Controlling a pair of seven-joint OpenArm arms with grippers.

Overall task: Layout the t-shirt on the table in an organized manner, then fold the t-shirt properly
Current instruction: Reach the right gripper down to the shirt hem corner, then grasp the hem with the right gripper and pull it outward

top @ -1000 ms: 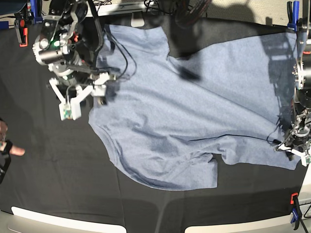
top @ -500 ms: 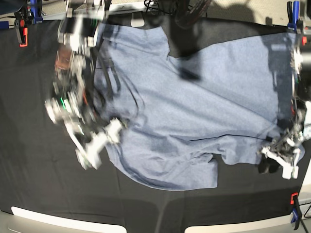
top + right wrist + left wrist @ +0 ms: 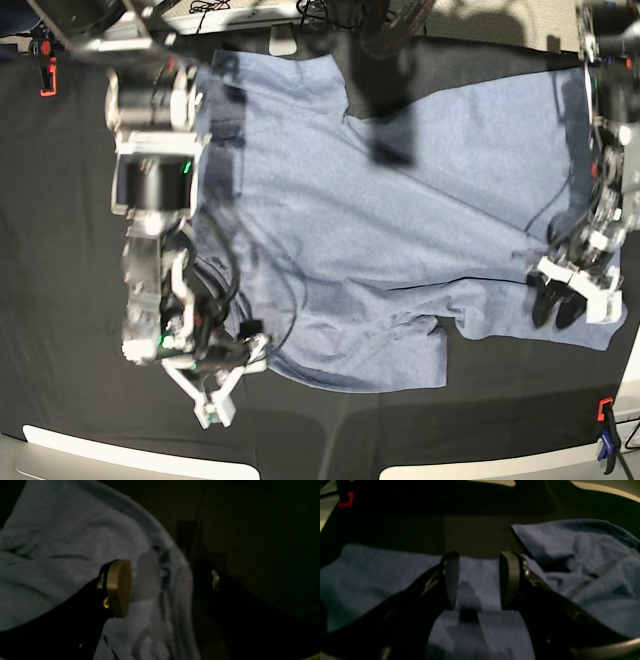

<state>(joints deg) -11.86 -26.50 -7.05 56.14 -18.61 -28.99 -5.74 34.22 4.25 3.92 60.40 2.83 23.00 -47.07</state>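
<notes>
right gripper: jaws wide, empty, straddling curved hem (likely lining up a pinch) | left gripper: jaws apart, empty, over bottom edge | t-shirt: spread fairly flat on table, sleeve folded under

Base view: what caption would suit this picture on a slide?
Two robot arms, each open claw poised at opposite edges of a blue-grey t-shirt spread on a black table.
</notes>
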